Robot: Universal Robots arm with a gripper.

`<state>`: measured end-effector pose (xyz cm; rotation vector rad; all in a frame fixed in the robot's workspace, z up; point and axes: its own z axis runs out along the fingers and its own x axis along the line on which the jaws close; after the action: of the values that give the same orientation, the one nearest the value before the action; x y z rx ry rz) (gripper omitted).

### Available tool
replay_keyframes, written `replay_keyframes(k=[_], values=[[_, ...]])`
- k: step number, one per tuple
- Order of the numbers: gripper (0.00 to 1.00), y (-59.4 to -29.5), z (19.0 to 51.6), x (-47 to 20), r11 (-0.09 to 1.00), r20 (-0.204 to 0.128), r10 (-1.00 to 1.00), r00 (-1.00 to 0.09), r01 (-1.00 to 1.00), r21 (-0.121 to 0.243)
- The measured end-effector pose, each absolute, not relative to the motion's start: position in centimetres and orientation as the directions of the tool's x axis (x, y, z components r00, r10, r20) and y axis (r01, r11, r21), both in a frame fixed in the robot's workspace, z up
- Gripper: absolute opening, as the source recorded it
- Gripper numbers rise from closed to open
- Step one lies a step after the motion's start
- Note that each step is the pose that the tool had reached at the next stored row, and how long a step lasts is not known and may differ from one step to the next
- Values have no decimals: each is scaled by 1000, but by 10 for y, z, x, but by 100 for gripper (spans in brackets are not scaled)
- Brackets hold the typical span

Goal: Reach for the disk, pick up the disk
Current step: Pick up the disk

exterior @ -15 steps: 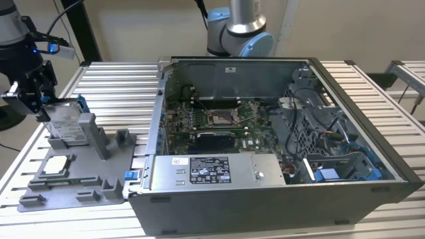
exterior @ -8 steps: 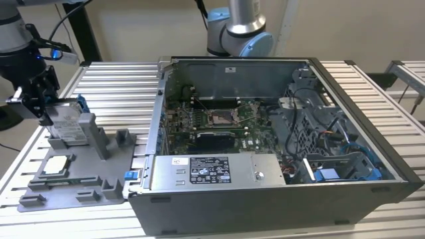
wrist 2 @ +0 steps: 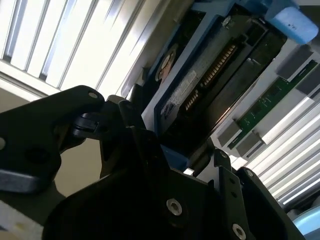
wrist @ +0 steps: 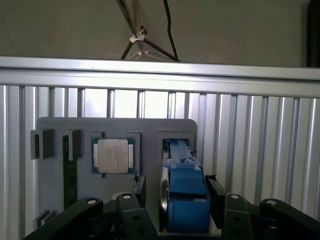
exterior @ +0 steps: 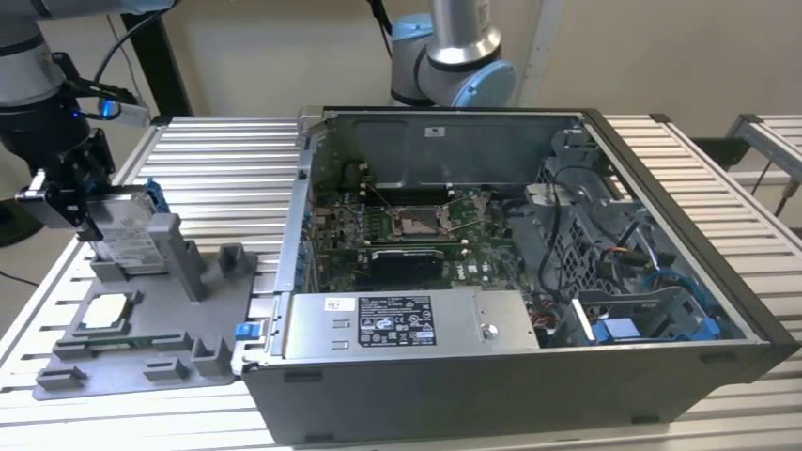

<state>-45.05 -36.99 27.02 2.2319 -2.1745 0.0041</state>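
Note:
The disk (exterior: 130, 228) stands on edge in a slot of the grey fixture (exterior: 150, 352) at the exterior view's left, silver with a blue bracket (exterior: 153, 194). My gripper (exterior: 90, 218) has come down over it. In the first wrist view the disk (wrist: 184, 200) sits between my two black fingers (wrist: 140, 186), with a small gap on the silver side; the gripper (wrist: 176, 189) is open around it. The second wrist view looks along the disk's (wrist 2: 210, 85) dark underside and connector, close to the gripper (wrist 2: 185, 155).
A small silver chip (exterior: 107, 311) (wrist: 113, 155) lies on the fixture beside the disk, and a green memory stick (wrist: 69, 172) stands in a slot. An open computer case (exterior: 527, 254) with a grey labelled box (exterior: 401, 324) sits beside the fixture. A second arm (exterior: 452, 56) stands behind it.

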Motion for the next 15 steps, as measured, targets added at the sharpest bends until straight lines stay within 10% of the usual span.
replay_keyframes(k=[15], values=[[100,-370,268,-450,-26,20,-999,26,-1000,16]])
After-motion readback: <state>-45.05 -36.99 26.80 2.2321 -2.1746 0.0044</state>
